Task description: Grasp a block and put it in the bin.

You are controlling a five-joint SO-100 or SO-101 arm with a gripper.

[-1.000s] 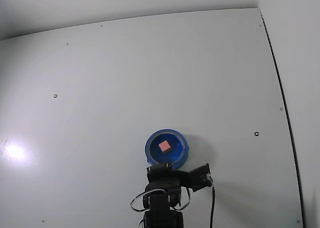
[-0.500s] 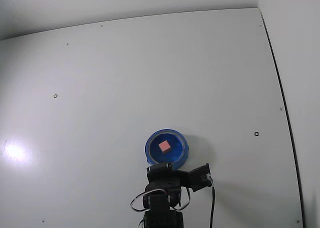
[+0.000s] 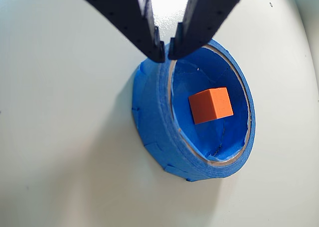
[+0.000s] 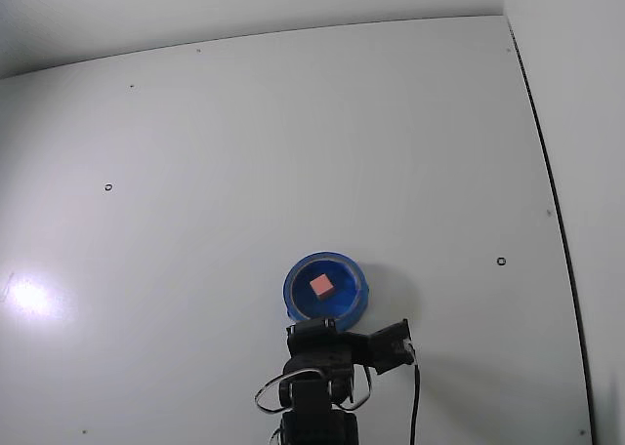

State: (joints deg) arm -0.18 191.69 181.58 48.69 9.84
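Sitting inside the bin point(image 3: 149, 112), the block point(image 3: 211, 105) is showing orange up close in the wrist view, pinker in the fixed view; the gripper point(image 3: 166, 50) is hovering clenched, empty, over the rim.

bin point(image 4: 325, 291) the only obstacle, bare table point(image 4: 244, 152) all around

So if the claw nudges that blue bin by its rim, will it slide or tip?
Probably slides: the bin is low and wide, sitting flat on the smooth white table. It looks light, so the block inside may shift too.
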